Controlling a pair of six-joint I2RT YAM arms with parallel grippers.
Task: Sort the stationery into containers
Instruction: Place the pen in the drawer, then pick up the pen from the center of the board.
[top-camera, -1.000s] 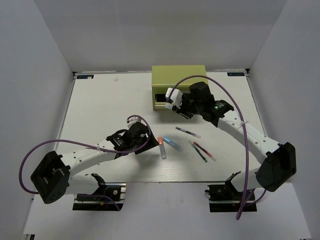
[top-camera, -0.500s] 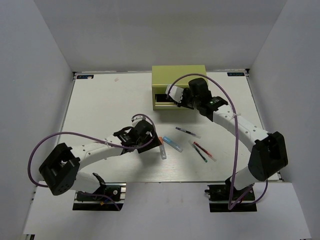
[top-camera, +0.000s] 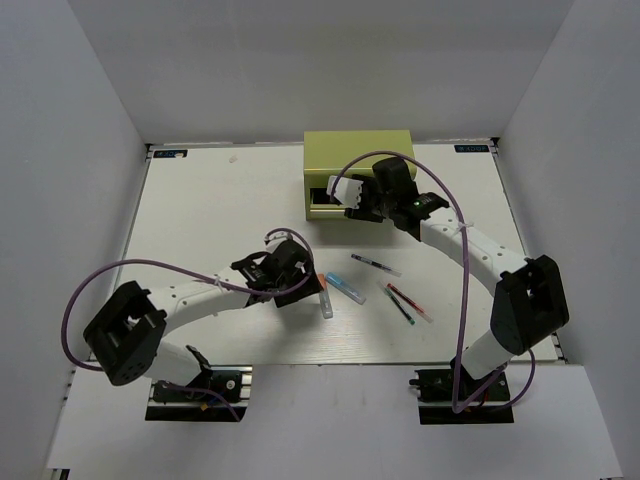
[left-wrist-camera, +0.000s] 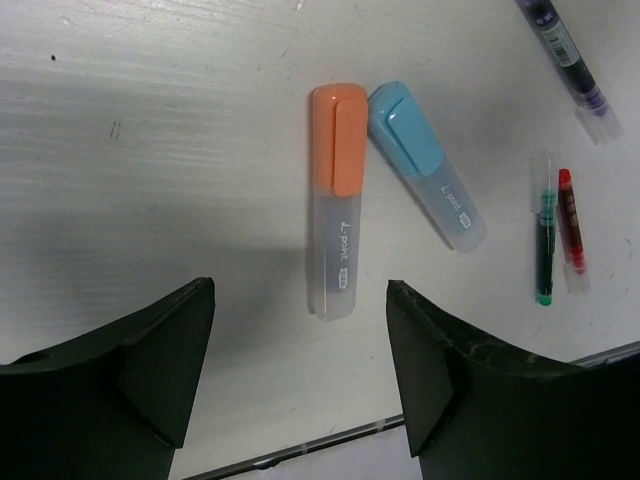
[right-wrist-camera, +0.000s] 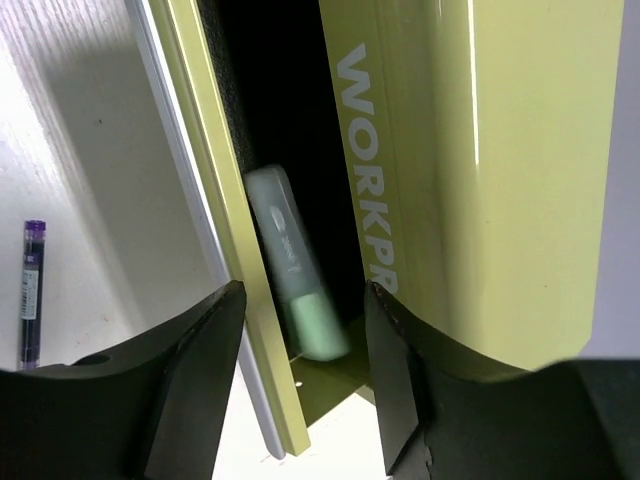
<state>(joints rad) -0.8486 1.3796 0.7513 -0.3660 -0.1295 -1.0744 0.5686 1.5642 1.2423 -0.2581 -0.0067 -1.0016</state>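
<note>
The olive-green tool chest (top-camera: 356, 158) stands at the back, its drawer pulled open; the right wrist view shows its WORKPRO side (right-wrist-camera: 480, 180). My right gripper (top-camera: 345, 198) is open over the drawer (right-wrist-camera: 215, 230). The green marker (right-wrist-camera: 295, 290) lies blurred inside it, clear of the fingers. My left gripper (top-camera: 305, 280) is open and empty, just short of the orange marker (left-wrist-camera: 335, 200) and the blue marker (left-wrist-camera: 425, 165), which lie side by side (top-camera: 324, 293). A clear pen with purple ink (top-camera: 376, 264), a dark green pen (left-wrist-camera: 545, 245) and a red pen (left-wrist-camera: 570, 222) lie to the right.
The table's near edge (left-wrist-camera: 300, 450) runs just below my left fingers. White walls close the table in on three sides. The clear pen also shows beside the drawer front in the right wrist view (right-wrist-camera: 32, 290).
My right gripper has moved in over the open drawer and the green marker is now loose inside it. My left gripper has barely moved.
</note>
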